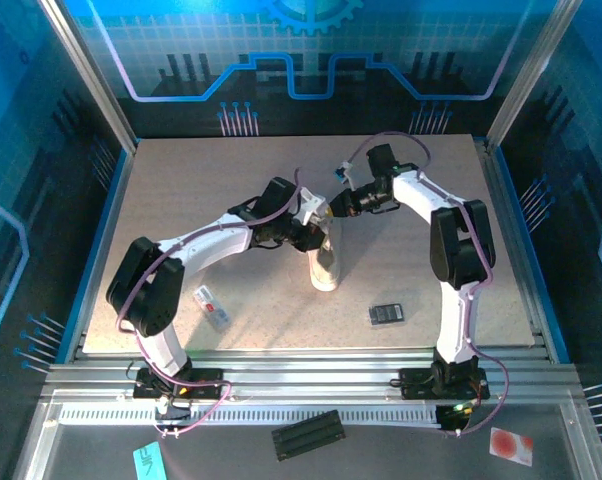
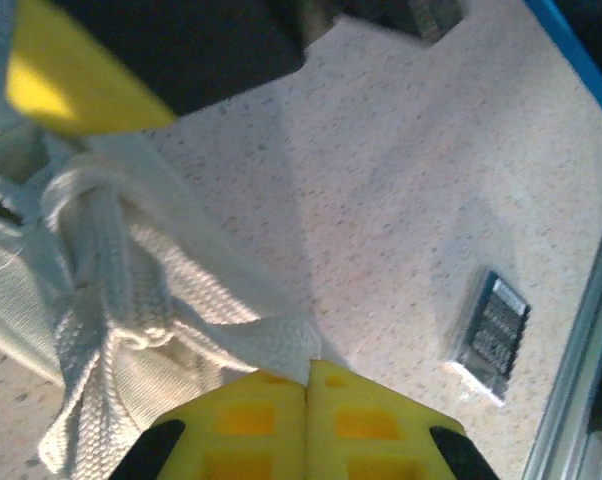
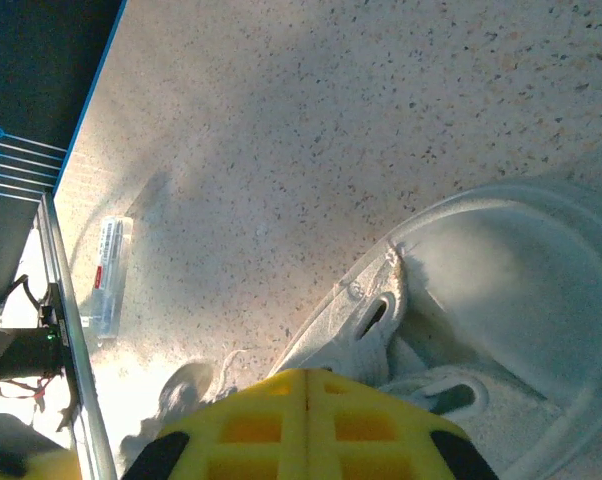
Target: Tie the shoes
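Shut tight, the left pincer (image 2: 307,372) has its yellow pads (image 2: 251,420) meeting with no gap. A flat band of pale lace (image 2: 271,340) runs straight into the seam between them, so I judge it to be pinching that lace. From there the lace leads up to a bulky knot (image 2: 91,195) on the sneaker (image 1: 325,265), which sits sole-down near the middle of the bench (image 1: 201,190), between the two arms.

The right pincer (image 3: 307,378) is also fully closed, low over the shoe's open collar. A strand appears to rise toward it from the knot, but whether it grips that strand I cannot tell.

Having one pincer on each side of the knot makes sense for tying, since opposite pulls would draw the crossing snug while the shoe's own weight holds it in place.

A black device (image 1: 386,314) and a flat packet (image 1: 212,306) lie well apart from the shoe, out of the way.
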